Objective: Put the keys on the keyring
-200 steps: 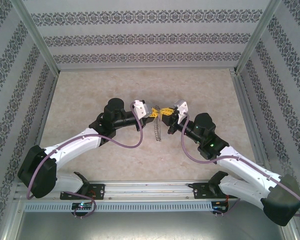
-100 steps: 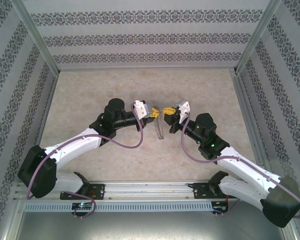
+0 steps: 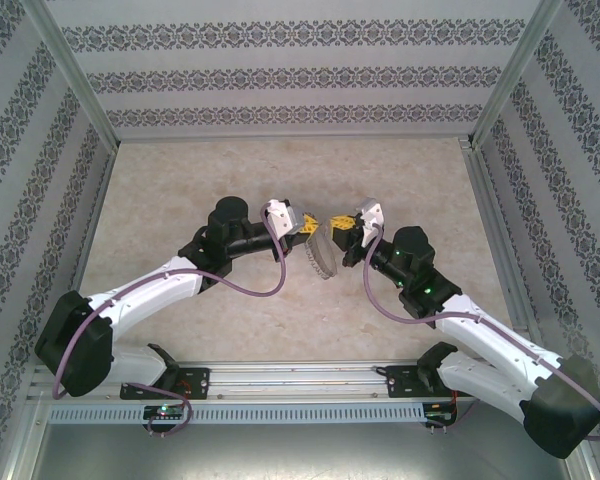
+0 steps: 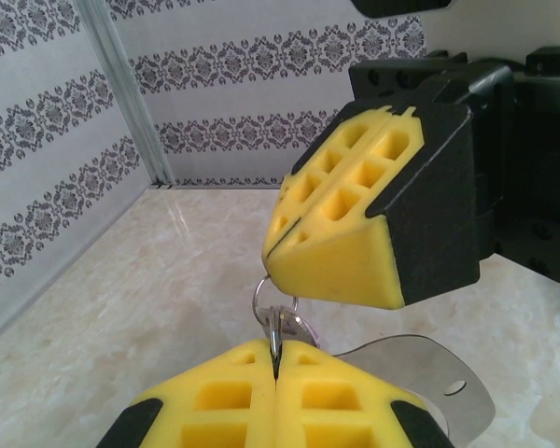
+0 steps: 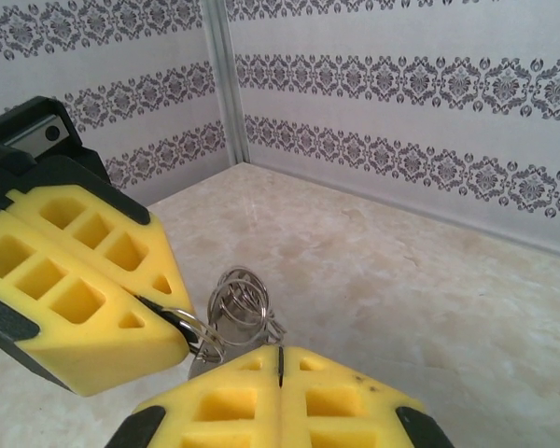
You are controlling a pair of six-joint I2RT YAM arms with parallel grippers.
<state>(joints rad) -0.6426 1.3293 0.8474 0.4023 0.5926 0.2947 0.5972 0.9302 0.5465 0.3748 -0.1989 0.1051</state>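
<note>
The keyring [image 5: 241, 299] is glossy, silvery metal wire. Beside it, the left claw [image 4: 275, 378] has matt yellow foam pads [image 4: 215, 406] backed by black plastic. Below it, the surface [image 4: 149, 280] looks smooth, marbled and faintly glossy.

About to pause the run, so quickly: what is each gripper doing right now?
Left gripper: closed, pinching the silver split rings.
Right gripper: closed, just beside the same rings.
</note>
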